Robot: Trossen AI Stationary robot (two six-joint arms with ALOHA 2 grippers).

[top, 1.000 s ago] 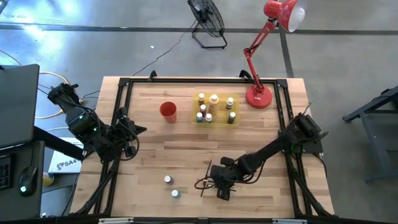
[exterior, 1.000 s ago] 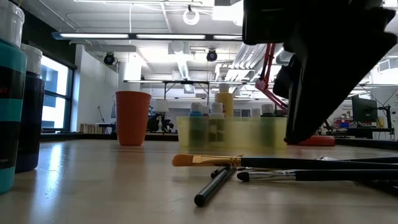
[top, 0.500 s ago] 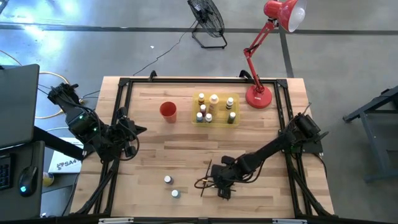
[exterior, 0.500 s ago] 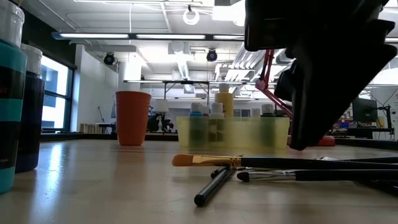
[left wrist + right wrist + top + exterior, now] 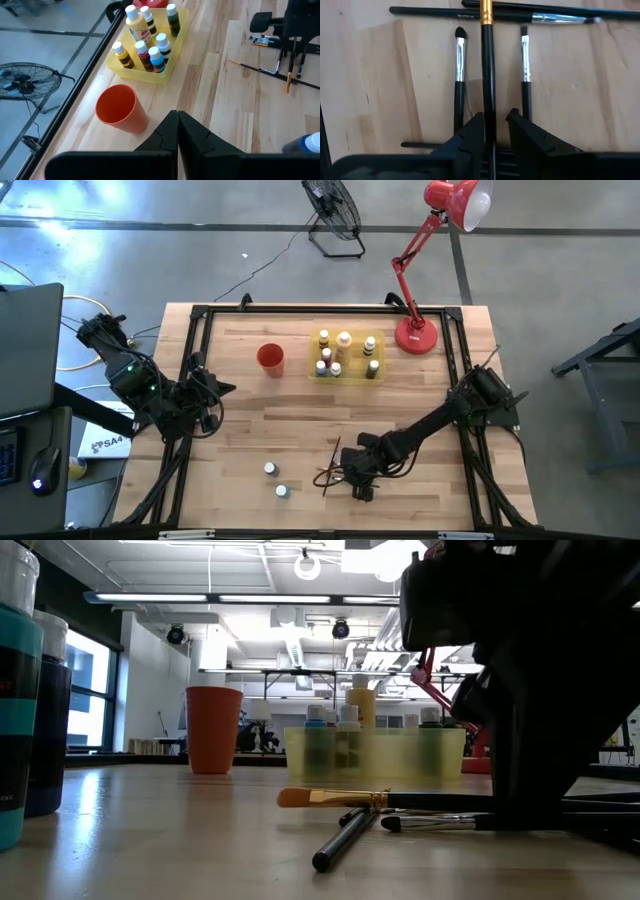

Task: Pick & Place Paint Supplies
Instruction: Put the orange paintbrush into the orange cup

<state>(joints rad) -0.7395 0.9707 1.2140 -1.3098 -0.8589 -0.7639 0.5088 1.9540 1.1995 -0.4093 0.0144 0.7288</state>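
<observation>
Several thin dark-handled paintbrushes (image 5: 330, 470) lie flat in a loose pile near the table's near edge. My right gripper (image 5: 358, 480) stands over them, pointing down. It is open by a narrow gap, one finger on each side of the gold-ferruled brush's handle (image 5: 488, 75). In the low view its fingertips (image 5: 530, 810) reach down to the brushes. Two white-capped bottles (image 5: 270, 469) (image 5: 281, 491) stand left of the pile. More bottles stand in the yellow tray (image 5: 345, 372). My left gripper (image 5: 177, 120) is shut and waits at the table's left edge.
A red cup (image 5: 270, 358) stands left of the tray, and a red lamp's base (image 5: 416, 335) sits at the far right corner. Two short brushes (image 5: 460, 65) (image 5: 525, 65) flank the gold-ferruled one; long ones (image 5: 435, 11) lie across beyond it. Bare wood spans the middle.
My right gripper has come down onto the pile of brushes, its fingertips dropping from just above the brushes to their level. The brushes and bottles have stayed where they were.
</observation>
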